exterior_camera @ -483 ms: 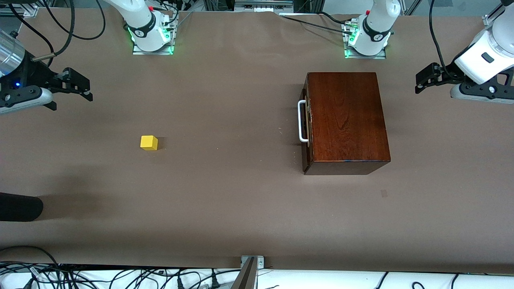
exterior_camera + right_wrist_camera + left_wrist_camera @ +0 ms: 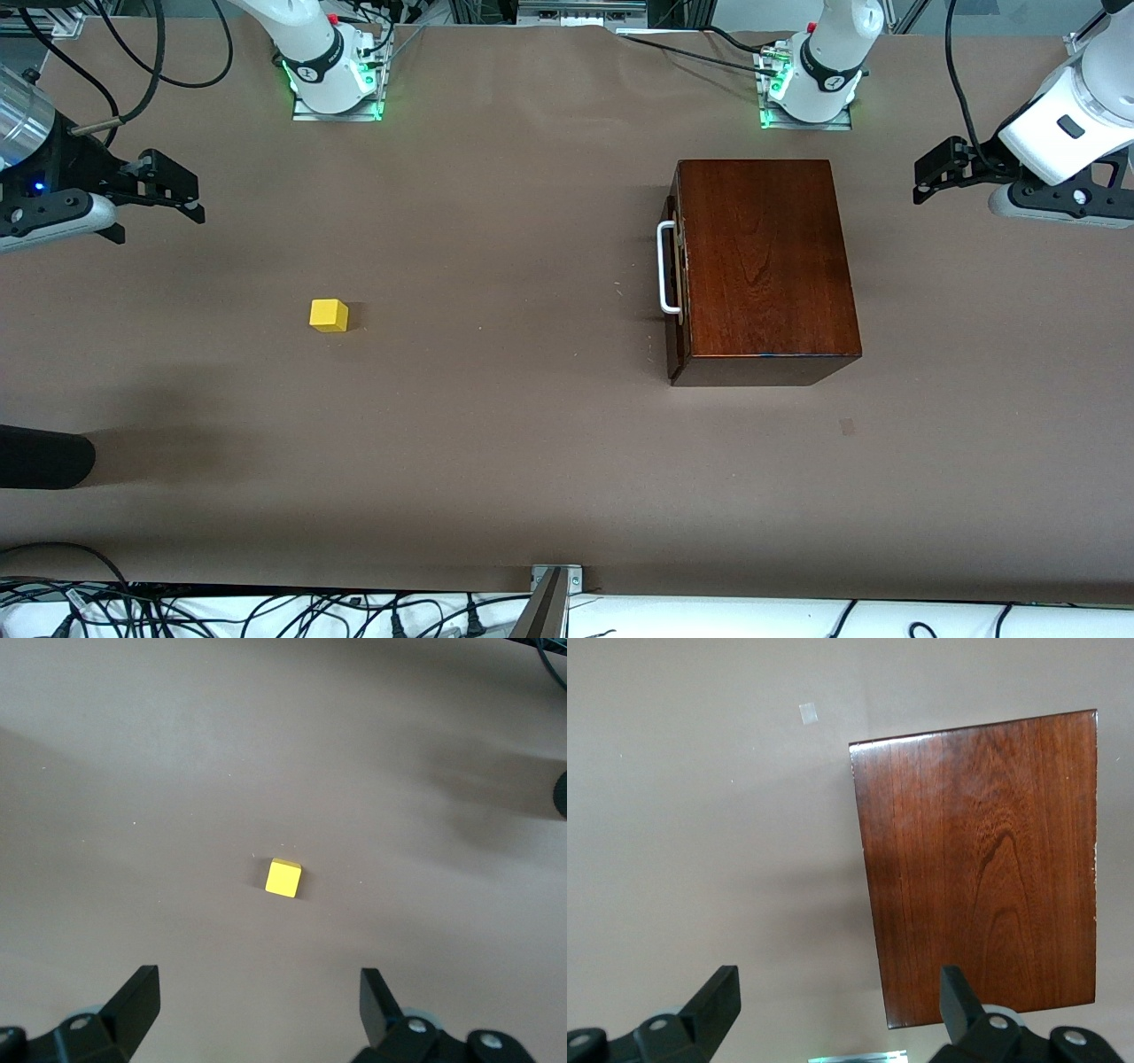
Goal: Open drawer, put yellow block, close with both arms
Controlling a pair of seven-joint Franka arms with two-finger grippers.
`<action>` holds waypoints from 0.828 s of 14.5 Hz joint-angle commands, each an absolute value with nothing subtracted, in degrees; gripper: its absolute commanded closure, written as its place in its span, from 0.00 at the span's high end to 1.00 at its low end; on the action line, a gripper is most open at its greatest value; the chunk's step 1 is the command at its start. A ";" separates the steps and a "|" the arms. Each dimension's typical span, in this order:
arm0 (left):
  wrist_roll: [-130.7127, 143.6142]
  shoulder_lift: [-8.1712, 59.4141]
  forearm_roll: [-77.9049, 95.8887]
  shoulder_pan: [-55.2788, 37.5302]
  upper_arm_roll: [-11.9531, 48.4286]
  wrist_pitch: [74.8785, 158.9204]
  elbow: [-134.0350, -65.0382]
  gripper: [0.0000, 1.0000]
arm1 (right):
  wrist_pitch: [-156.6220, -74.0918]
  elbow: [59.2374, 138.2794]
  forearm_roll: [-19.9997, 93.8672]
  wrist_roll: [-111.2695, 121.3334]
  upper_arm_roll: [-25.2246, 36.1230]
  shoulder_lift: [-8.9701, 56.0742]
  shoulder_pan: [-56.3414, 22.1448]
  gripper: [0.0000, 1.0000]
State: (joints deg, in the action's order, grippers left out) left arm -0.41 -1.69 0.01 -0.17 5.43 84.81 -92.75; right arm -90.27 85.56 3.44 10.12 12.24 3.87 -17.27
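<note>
The brown tabletop [image 2: 496, 461] holds a dark wooden box [image 2: 762, 266] near the left arm's end. The drawer [image 2: 675, 275] is shut inside the box, and its white handle [image 2: 664, 268] sticks out on the side that faces the yellow block [image 2: 329, 315]. The yellow block sits flat on the tabletop near the right arm's end, well apart from the box, with nothing touching it. The left end effector [image 2: 926, 182] hangs in the air over the tabletop at the left arm's end, past the box. Its 2 black fingers [image 2: 713, 1005] are spread wide apart and hold nothing. In the left wrist view the top of the box [image 2: 983, 868] shows below it. The right end effector [image 2: 190, 199] hangs in the air over the tabletop at the right arm's end. Its 2 fingers [image 2: 133, 1001] are also spread wide apart and hold nothing. In the right wrist view the yellow block [image 2: 283, 878] lies on the tabletop below, between the 2 fingers as seen there.
</note>
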 commanded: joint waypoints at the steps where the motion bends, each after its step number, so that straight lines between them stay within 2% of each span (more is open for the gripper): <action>1: -0.09 -0.88 -0.18 -0.09 5.36 82.71 -90.27 1.00 | -89.12 84.64 4.39 9.93 12.04 3.78 -16.87 1.00; 12: -0.17 0.09 -0.18 -0.70 5.71 79.80 -88.51 1.00 | -89.03 84.64 4.31 9.93 12.04 3.78 -16.87 1.00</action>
